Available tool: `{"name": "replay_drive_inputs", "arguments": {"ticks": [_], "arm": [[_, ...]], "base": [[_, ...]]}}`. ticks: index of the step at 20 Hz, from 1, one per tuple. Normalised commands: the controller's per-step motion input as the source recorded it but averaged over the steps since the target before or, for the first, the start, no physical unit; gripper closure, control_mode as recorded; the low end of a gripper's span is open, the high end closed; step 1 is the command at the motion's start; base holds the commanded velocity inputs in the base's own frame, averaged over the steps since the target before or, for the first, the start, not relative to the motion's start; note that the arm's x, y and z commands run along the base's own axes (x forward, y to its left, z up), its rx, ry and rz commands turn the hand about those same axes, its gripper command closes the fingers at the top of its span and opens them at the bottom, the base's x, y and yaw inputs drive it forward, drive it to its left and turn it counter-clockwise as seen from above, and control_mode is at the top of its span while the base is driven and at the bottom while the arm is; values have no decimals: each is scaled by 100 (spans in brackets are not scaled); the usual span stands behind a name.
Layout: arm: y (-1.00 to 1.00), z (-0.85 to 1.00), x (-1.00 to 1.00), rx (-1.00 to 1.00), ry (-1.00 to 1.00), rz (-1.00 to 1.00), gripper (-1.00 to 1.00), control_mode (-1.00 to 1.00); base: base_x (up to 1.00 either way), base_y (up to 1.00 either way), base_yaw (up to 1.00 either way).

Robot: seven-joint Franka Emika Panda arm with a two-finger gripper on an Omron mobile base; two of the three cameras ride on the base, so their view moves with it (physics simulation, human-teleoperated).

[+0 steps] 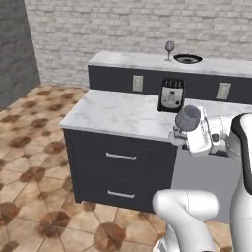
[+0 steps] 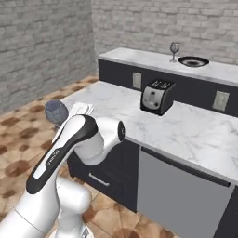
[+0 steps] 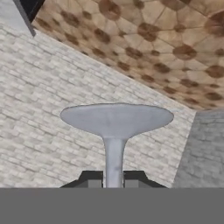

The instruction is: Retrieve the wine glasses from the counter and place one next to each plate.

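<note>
So we've got the gripper (image 3: 113,177) pinched tight on the thin stem of one wine glass (image 1: 188,117), fingers (image 3: 91,178) pressed in from either side. In the hand view the stem runs straight up from between the tips to the round foot, which spreads wide and flat across the middle of the picture, so the glass's long axis lies across the gripper, its foot to one side of the fingers and its bowl to the other.

From the left base view we see that held glass in the air just off the front edge of the lower counter (image 1: 118,114), near the corner, with its rounded greyish-purple bowl showing above the white wrist. Which way it's tilted relative to the room we can't really tell from there. In the right base view the bowl sits out to the left of the arm, over the tiled floor (image 2: 28,130).

The second wine glass (image 1: 170,49) stands upright on the raised back counter (image 1: 128,60), stem vertical, just beside a dark-rimmed plate (image 1: 188,59) but not touching it. A toaster (image 1: 171,95) sits on the lower counter below them, against the dark backsplash.
</note>
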Motion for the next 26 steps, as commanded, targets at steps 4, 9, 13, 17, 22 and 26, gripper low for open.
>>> {"name": "replay_drive_inputs", "arguments": {"ticks": [4,9,13,17,22,26], "arm": [[0,0,0,0,0,0,100,100],[0,0,0,0,0,0,100,100],[0,0,0,0,0,0,100,100],[0,0,0,0,0,0,100,100],[0,0,0,0,0,0,100,100],[0,0,0,0,0,0,100,100]], "base": [[61,100,0],[69,100,0],[87,100,0],[85,100,0],[100,100,-2],[100,100,-2]]}}
